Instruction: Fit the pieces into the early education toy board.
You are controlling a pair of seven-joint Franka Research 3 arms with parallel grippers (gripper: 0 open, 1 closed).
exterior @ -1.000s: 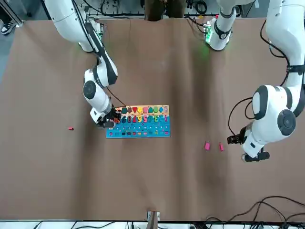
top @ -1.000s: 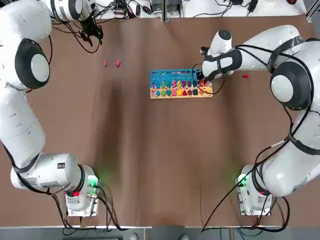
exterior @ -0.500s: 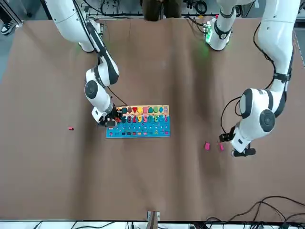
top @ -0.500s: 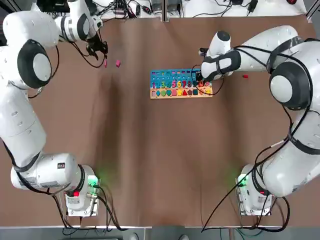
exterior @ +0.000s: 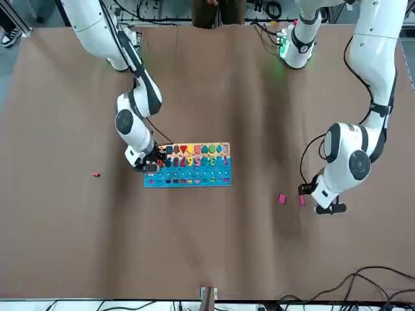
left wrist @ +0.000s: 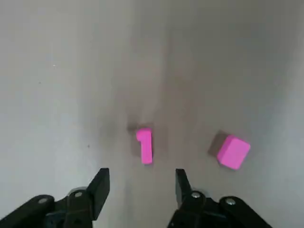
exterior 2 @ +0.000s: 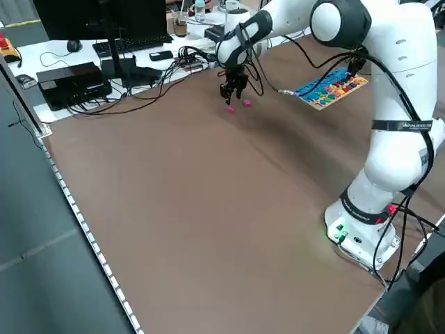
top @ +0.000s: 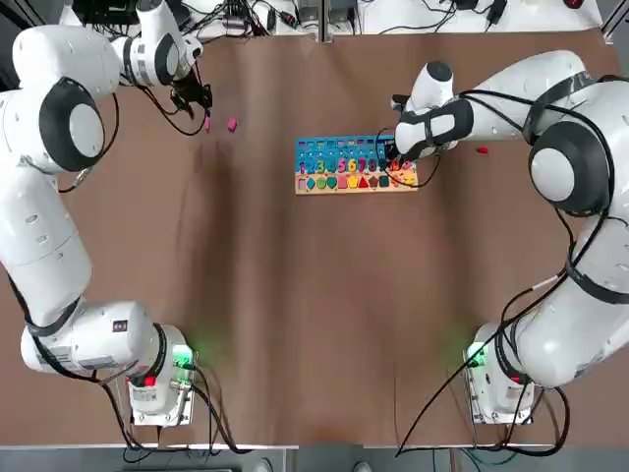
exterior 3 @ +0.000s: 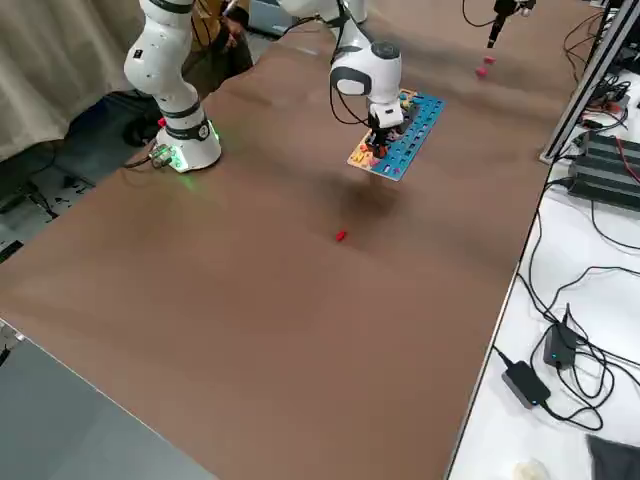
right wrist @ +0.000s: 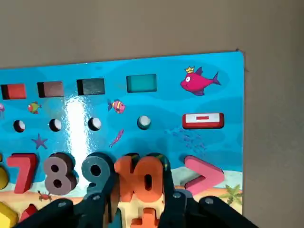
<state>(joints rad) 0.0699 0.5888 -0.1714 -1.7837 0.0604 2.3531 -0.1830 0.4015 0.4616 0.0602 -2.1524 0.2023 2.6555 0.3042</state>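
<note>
Board (top: 354, 163) sits just above centre in the top view, on the brown bench (top: 295, 315), blue rows toward the far edge, tan strip w/ coloured shapes nearer the arm bases. In the front view it's a bit left of centre.

Right gripper (right wrist: 135, 192) is down at the board's right end in the top view (left end in the front view). Fingers closed on the orange "10" piece (right wrist: 142, 178), which sits in the number row next to the 9 (right wrist: 95, 171) and 8 (right wrist: 59, 175); a pink ">" (right wrist: 204, 173) lies on its other side, a red bar (right wrist: 203, 120) and a pink fish picture (right wrist: 199, 80) farther up the board in the wrist view.

Left gripper (left wrist: 140, 183) is at upper left of the top view, pointing down over the two pink pieces. Fingers (left wrist: 99, 187) open, apart, one on each side of the pink "1" (left wrist: 144, 145), not touching it from what the wrist view shows. The pink block (left wrist: 233, 151) lies near the "1", clear of the fingers. Front view puts both pink bits at lower right, just beside the gripper.

Red piece (top: 482, 150) lies alone on the bench, right of the board in the top view; far left in the front view, well apart from everything.
</note>
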